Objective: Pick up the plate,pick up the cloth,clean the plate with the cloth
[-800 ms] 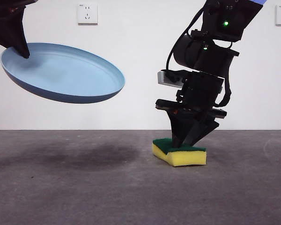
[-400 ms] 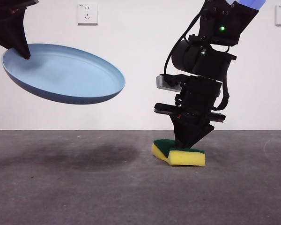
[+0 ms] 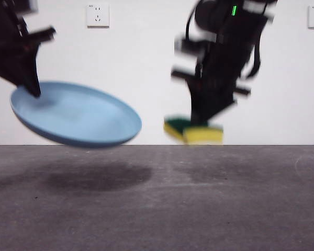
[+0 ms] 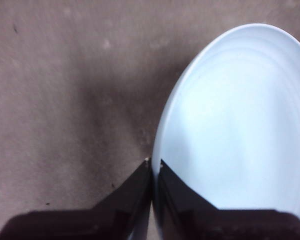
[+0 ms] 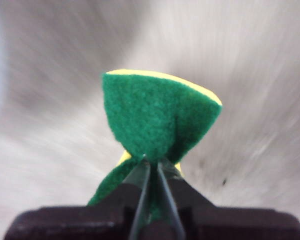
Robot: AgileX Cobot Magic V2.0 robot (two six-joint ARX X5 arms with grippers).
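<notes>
The light-blue plate [image 3: 78, 115] hangs tilted in the air at the left of the front view, held at its rim by my left gripper [image 3: 34, 90], which is shut on it. In the left wrist view the plate [image 4: 235, 125] fills one side, its rim pinched between the jaws of the left gripper [image 4: 154, 164]. The cloth, a yellow sponge with a green top [image 3: 194, 130], hangs above the table, squeezed by my right gripper [image 3: 201, 121]. The right wrist view shows the green face of the cloth [image 5: 157, 115] folded between the shut jaws of the right gripper [image 5: 151, 164].
The grey table [image 3: 157, 204] stretches below both held things, with the plate's shadow [image 3: 94, 178] under the plate. A white wall with two sockets [image 3: 97, 14] stands behind.
The right gripper has risen quickly, lifting the sponge off the table into the air. The left gripper and plate have dropped lower and shifted a little to the right.
</notes>
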